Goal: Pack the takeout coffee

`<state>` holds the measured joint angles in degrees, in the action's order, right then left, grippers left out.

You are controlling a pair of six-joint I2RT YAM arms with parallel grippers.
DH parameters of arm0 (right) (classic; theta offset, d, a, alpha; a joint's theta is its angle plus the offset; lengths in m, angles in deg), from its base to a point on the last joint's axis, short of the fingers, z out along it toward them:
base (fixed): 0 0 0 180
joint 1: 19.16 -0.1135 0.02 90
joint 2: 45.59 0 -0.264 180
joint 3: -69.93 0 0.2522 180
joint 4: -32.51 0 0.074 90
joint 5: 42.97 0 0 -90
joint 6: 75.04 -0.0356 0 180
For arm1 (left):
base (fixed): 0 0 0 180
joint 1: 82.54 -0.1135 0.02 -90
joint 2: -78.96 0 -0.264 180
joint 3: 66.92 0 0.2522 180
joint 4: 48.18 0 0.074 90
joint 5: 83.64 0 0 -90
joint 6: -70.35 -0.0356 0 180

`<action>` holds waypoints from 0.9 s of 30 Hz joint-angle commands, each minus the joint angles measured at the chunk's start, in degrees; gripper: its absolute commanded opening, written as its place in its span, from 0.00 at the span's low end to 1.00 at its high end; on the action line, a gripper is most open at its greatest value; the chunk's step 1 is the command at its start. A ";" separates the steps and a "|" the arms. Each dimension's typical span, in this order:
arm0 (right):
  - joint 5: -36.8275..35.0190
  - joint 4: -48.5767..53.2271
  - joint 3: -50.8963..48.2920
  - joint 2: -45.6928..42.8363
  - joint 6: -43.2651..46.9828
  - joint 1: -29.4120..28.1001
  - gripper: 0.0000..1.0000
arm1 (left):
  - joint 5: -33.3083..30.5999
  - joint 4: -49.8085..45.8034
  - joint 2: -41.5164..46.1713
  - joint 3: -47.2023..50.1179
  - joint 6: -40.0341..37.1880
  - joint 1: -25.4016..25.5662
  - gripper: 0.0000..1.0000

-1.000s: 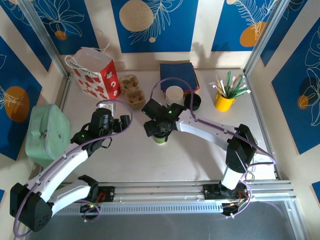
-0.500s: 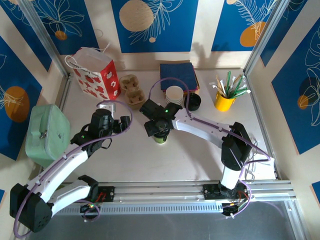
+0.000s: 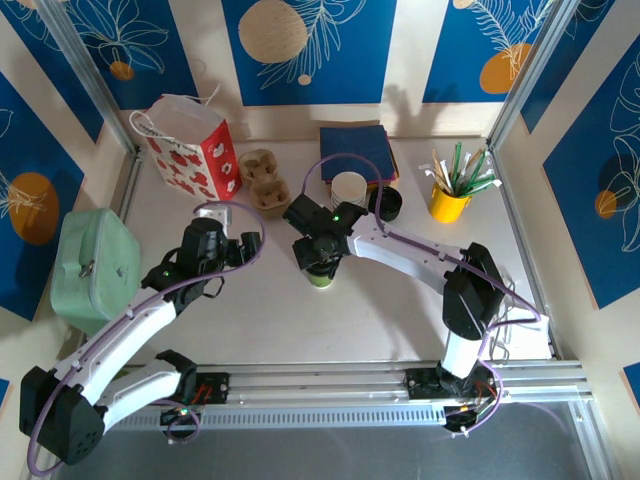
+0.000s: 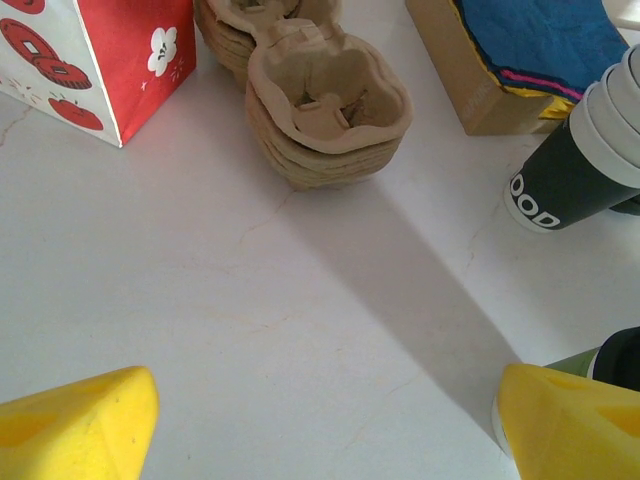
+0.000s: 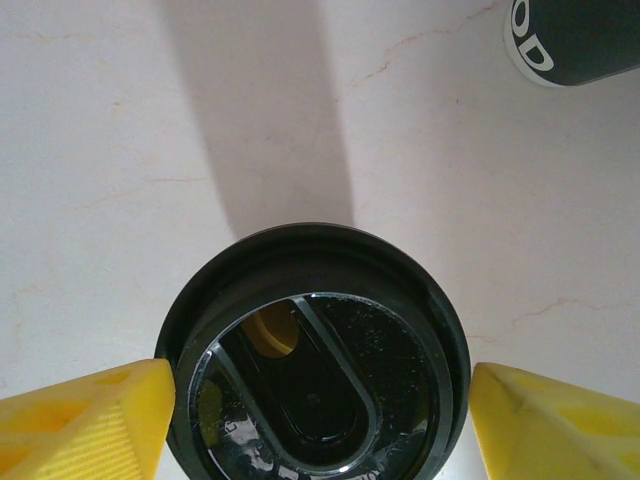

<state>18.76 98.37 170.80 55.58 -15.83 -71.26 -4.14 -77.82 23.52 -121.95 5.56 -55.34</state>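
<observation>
Right gripper (image 5: pixel 320 385) has narrowed around one lime-green paper cup with round black plastic lid (image 5: pixel 315 300).
Whether it grips cannot be told; left gripper (image 4: pixel 325 425) stands wide open, empty.

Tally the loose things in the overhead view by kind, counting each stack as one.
Lidded lime-green paper coffee cup: 1
Stack of lidless paper cups: 1
Stack of black plastic lids: 1
Stack of brown pulp cup carriers: 1
Red-and-white paper gift bag: 1
Pile of blue napkins: 1
Yellow pot of straws: 1
Mint-green case: 1
Total: 8
</observation>
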 commanded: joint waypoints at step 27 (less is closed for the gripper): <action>3.85 0.37 -0.49 -0.97 -0.48 1.45 0.80 | 1.89 1.55 -1.10 -0.12 0.03 -0.75 0.88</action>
<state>20.88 98.22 170.63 55.90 -16.33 -70.10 -3.04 -77.39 22.55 -121.91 5.56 -55.45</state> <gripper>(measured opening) 0.799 0.877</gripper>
